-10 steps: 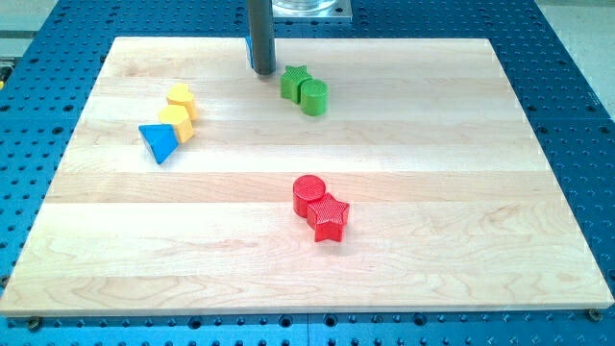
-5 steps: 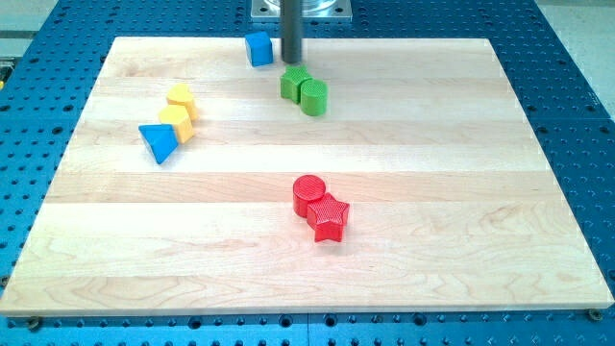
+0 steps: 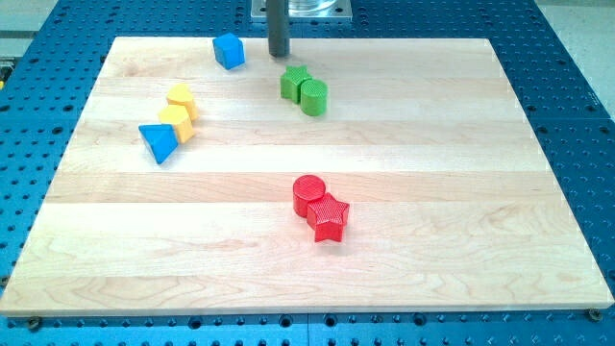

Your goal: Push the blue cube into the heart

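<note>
No jaws, only my tip (image 3: 279, 54), holding nothing, near the blue cube (image 3: 229, 50) on its right, by the board (image 3: 432, 144) top edge. Risks glancing it off-centre, spinning it past the yellow blocks (image 3: 179, 110); heart unclear.

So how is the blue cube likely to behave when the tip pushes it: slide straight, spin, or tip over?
The blue cube looks small and low, so it probably slides rather than tips. It sits turned at an angle on the smooth wooden board, so an off-centre push would likely spin it. My tip stands apart on its right, so contact there should send it toward the view's left.
</note>
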`<action>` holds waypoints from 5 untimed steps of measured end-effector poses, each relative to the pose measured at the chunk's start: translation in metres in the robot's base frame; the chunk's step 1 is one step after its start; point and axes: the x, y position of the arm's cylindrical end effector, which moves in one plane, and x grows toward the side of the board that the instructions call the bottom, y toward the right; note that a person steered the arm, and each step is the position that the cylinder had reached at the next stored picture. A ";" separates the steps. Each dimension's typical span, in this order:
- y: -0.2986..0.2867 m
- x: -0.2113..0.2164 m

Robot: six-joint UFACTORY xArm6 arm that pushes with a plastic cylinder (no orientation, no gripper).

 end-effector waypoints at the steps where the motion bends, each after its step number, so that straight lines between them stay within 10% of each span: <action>1: -0.056 0.003; 5: -0.120 0.053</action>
